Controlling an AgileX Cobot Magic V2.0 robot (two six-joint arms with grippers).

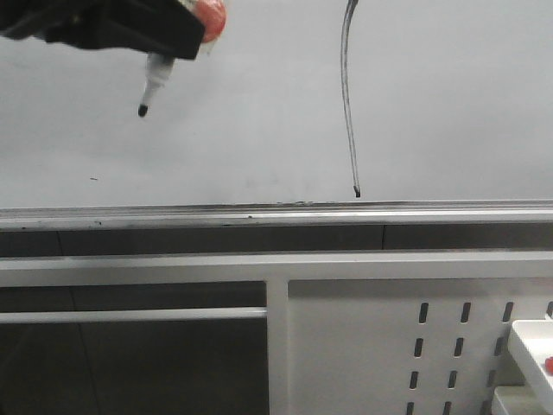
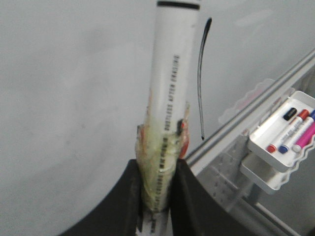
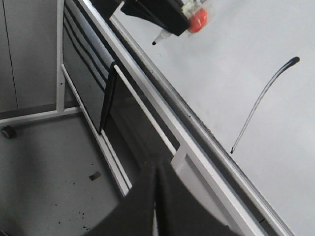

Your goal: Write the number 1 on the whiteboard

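Observation:
The whiteboard (image 1: 259, 104) fills the upper front view, with a silver tray edge (image 1: 276, 213) along its bottom. The number 1 (image 1: 347, 104) is a long thin black stroke ending in a dot just above that edge; it also shows in the left wrist view (image 2: 200, 78) and the right wrist view (image 3: 261, 101). My left gripper (image 2: 156, 196) is shut on a white marker (image 2: 172, 83) wrapped in tape. The marker's black tip (image 1: 143, 110) hangs off the board, left of the stroke. My right gripper (image 3: 157, 169) is shut and empty, low beside the stand.
A white perforated panel (image 1: 406, 346) stands below the board at the right. A white tray (image 2: 283, 140) holding several coloured markers hangs on it. The stand's white frame bars (image 1: 130, 270) run under the board. The floor (image 3: 44, 162) lies below.

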